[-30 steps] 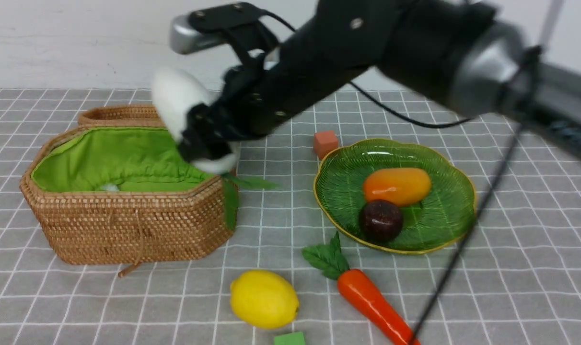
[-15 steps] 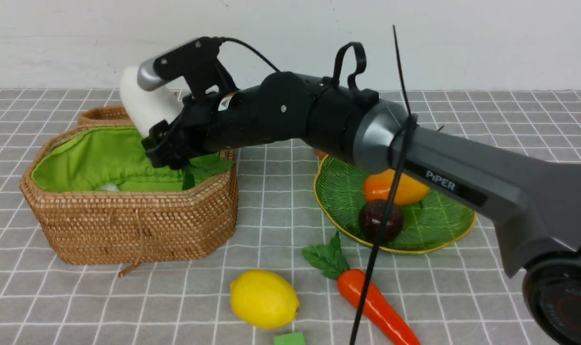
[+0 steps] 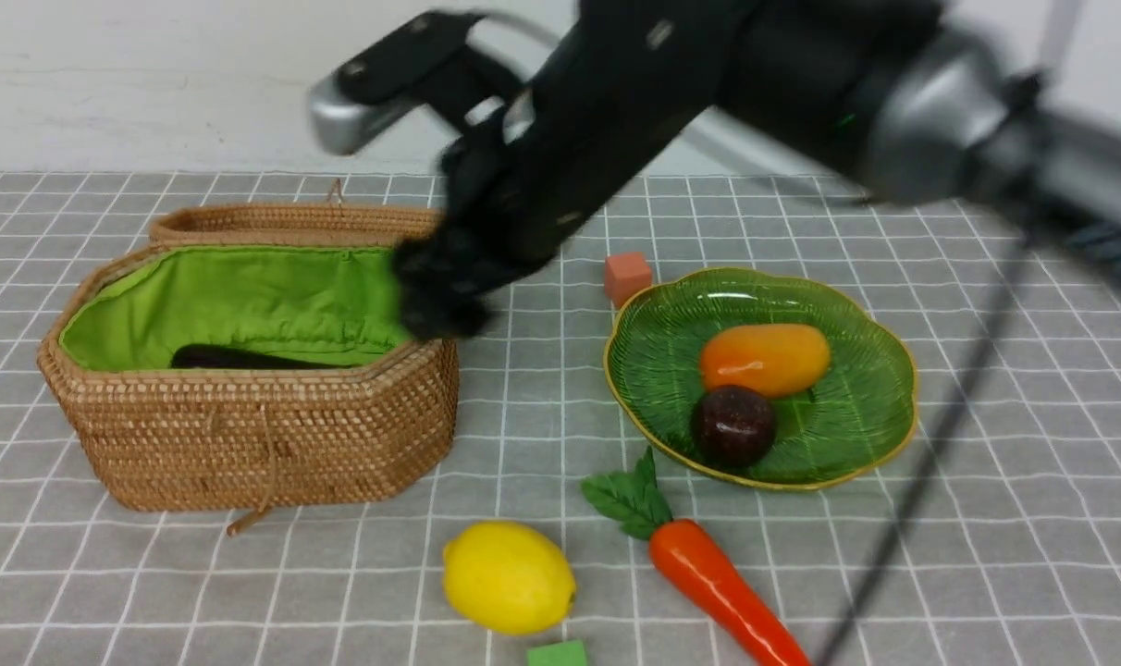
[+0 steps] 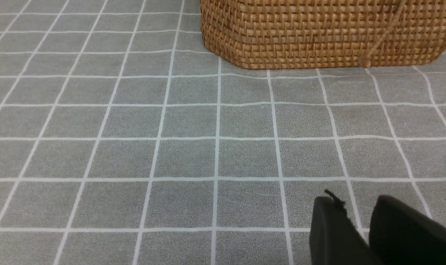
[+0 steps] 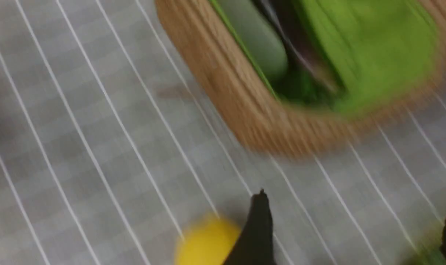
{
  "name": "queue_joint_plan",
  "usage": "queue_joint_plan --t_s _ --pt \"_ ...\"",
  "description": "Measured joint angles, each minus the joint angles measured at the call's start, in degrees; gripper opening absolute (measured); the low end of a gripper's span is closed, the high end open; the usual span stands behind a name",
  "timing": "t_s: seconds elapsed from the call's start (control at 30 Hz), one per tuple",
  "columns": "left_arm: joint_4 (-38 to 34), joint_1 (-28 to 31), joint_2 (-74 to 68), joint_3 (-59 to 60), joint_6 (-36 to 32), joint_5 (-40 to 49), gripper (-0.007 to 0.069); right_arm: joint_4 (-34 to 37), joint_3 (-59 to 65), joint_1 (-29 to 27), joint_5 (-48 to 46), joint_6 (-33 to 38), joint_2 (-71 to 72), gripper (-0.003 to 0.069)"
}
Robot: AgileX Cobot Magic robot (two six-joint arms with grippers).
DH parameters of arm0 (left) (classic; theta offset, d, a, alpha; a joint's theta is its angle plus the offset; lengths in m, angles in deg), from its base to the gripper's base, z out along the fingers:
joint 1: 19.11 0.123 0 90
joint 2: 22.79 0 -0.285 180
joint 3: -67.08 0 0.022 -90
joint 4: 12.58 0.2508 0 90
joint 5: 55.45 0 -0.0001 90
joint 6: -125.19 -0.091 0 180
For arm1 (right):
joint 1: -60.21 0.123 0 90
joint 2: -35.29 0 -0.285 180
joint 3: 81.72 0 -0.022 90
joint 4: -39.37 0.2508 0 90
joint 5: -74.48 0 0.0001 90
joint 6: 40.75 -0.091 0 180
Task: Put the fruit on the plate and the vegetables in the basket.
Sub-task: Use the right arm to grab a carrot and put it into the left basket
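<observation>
Right hand [image 3: 438,301] hangs above the right end of the basket [image 3: 246,435]. Its fingers [image 5: 258,228] stand wide apart with nothing between them. It is smeared in the front view, but its own wrist view shows the gap clearly.

Inside the basket we see the dark eggplant [image 3: 246,357]. Beside it in the right wrist view is a pale long shape, which we take for the radish [image 5: 254,48], though the blur leaves some doubt. The mango [image 3: 764,359] and the maroon ball [image 3: 733,425] lie on the plate [image 3: 847,416].

So we judge that two things are left, and both lie on the bench [image 3: 153,573]. These are the lemon [image 3: 510,576] and the carrot [image 3: 718,587].

Both lie on our side of the right hand, close to the near edge of the bench. The lemon is before the right corner of the basket. The carrot is just to the right of the lemon and before the plate. The carrot's long axis runs slantwise: the leaves point away from us, toward the gap between basket and plate, and the tip points toward us and to the right.

Left hand [image 4: 363,221] is low over the bench with the basket wall in front of it. Its fingers are nearly together and hold nothing. It does not show in the front view, so we cannot place it well.

We think the right hand is the better one for either piece. For the carrot, its fingers should close across that slanted axis.
</observation>
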Motion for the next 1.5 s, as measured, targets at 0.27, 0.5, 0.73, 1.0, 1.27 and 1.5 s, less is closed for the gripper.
queue_joint_plan --t_s 0.27,0.5,0.73,1.0,1.27,1.5 --pt "0.0 0.0 0.0 0.0 0.0 0.0 0.0165 -2.6 19.8 -4.1 -4.4 -1.7 4.6 0.0589" --pt "0.0 0.0 0.0 0.0 0.0 0.0 0.0175 -5.5 36.6 -4.3 9.4 -6.2 4.2 0.0588" --pt "0.0 0.0 0.0 0.0 0.0 0.0 0.0183 -9.7 41.0 -4.3 17.1 -13.0 0.7 0.0533" --pt "0.0 0.0 0.0 0.0 0.0 0.0 0.019 -6.8 41.0 -4.3 14.4 -12.5 0.9 0.0342" --pt "0.0 0.0 0.0 0.0 0.0 0.0 0.02 -6.2 31.7 -4.3 13.8 -11.8 6.7 0.0342" --pt "0.0 0.0 0.0 0.0 0.0 0.0 0.0207 17.9 13.6 -4.1 35.3 9.9 5.1 0.0342"
